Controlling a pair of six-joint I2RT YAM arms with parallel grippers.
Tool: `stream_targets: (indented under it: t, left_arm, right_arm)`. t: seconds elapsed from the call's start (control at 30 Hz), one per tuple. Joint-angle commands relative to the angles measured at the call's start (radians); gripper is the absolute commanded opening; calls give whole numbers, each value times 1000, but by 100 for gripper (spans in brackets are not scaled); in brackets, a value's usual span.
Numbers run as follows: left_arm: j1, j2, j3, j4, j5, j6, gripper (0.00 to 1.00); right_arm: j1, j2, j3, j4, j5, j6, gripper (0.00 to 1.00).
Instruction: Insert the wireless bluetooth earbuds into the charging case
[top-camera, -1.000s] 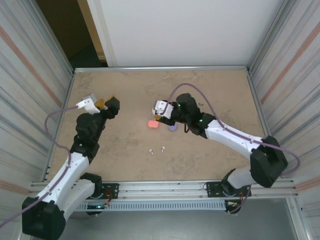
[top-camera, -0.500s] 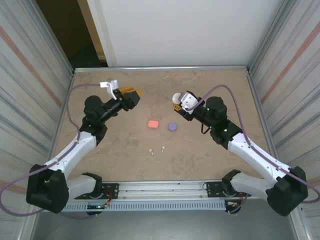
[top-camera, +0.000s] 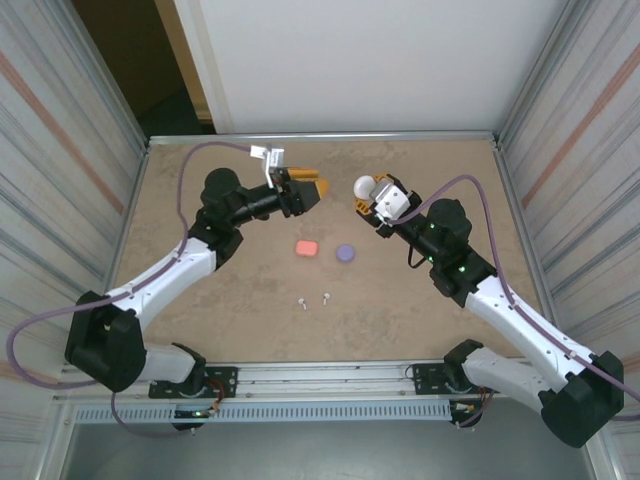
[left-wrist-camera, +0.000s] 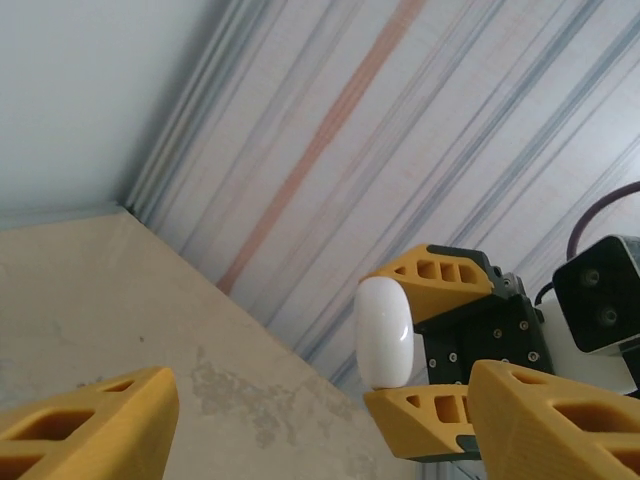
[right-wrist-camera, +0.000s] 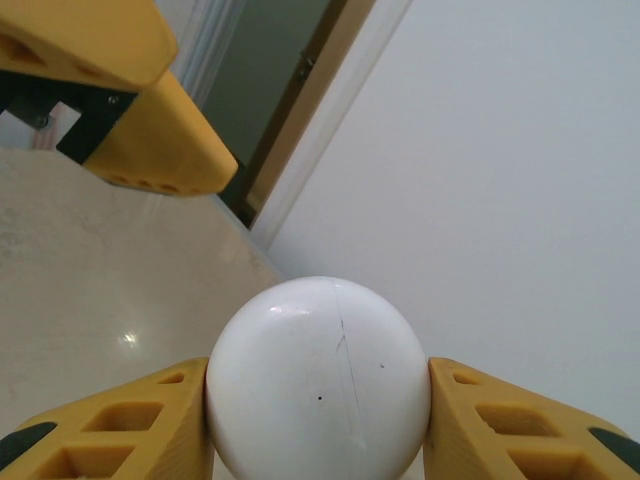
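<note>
**1. Near zone.** One white earbud (top-camera: 302, 304) and a second white earbud (top-camera: 325, 297) lie loose on the tan table (top-camera: 200, 330). They are just beside each other without touching, ahead of the gap between the two arm bases and well apart from both grippers. They are too small to tell which way each one lies.

**2. Middle zone.** Beyond the earbuds, a pink case (top-camera: 307, 247) and a purple case (top-camera: 346, 253) rest on the table, near each other but apart. Both appear closed, though the top view is too coarse to confirm the lids.

**3. Far zone.** Both arms reach past these cases and face each other.
- Left gripper (top-camera: 308, 187): the fingers are spread wide with nothing between them. The left wrist view shows its yellow fingertips (left-wrist-camera: 85, 425) in opposite lower corners.
- Right gripper (top-camera: 366, 192): the fingers are clamped on two sides of a smooth, rounded white case (right-wrist-camera: 318, 380), which is held off the table. A fine seam runs across the case. In the left wrist view it sits directly ahead of the spread left fingers, apart from them.

**4. Background.** The white back wall (top-camera: 380, 60) stands behind the table's far edge.
</note>
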Motion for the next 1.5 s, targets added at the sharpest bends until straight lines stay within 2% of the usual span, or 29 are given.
stream_targets:
  t: [0.0, 0.43, 0.83, 1.03, 1.47]
  left_arm:
    - [-28, 2, 58, -12, 26, 1, 75]
    - [-84, 50, 110, -28, 11, 16, 72]
    - [-101, 114, 162, -56, 34, 27, 71]
    - [-117, 145, 196, -77, 49, 40, 66]
    - [-129, 184, 234, -110, 64, 55, 43]
  right_arm:
    - [-5, -5, 12, 50, 26, -3, 48]
    - [-5, 44, 47, 90, 10, 14, 48]
    - [-1, 63, 59, 109, 0, 28, 48]
    - [1, 63, 59, 109, -4, 34, 48]
    - [6, 56, 57, 105, -6, 33, 48]
